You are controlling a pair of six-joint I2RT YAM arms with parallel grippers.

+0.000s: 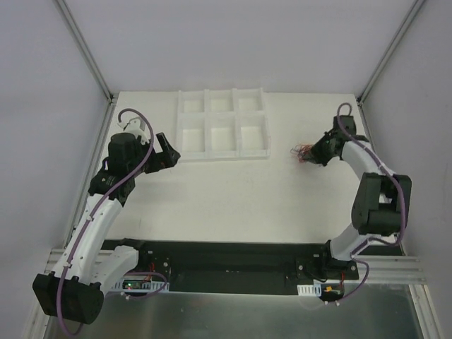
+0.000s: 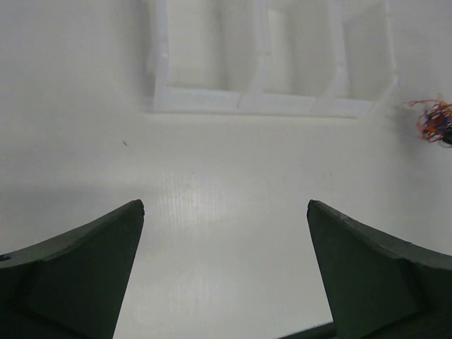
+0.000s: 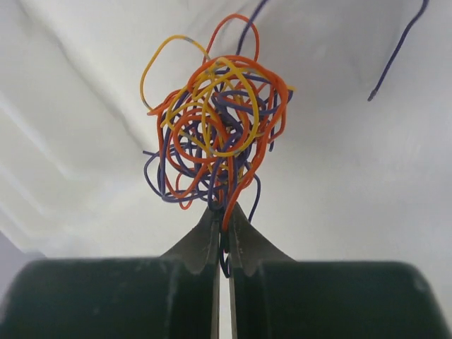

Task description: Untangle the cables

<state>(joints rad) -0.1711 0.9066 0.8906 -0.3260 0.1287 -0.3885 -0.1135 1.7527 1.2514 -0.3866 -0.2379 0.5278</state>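
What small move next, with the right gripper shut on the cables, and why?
Probably bring the left gripper across to the cables and pinch a loose loop. The right gripper grips a few strands, but the left stands open near the tray, far off, so nothing can be pulled apart.

Bare table [image 1: 233, 201] between my left gripper [image 1: 169, 155] and right gripper [image 1: 311, 154] is an open lane. The tray [image 1: 223, 155] sits far centre, and its near wall is too low to block my left fingers. The cables [image 1: 302, 151] bunch at my right fingertips, near the tray's right corner but apart from it. Side walls [image 1: 42, 141] stand close outboard of both arms.
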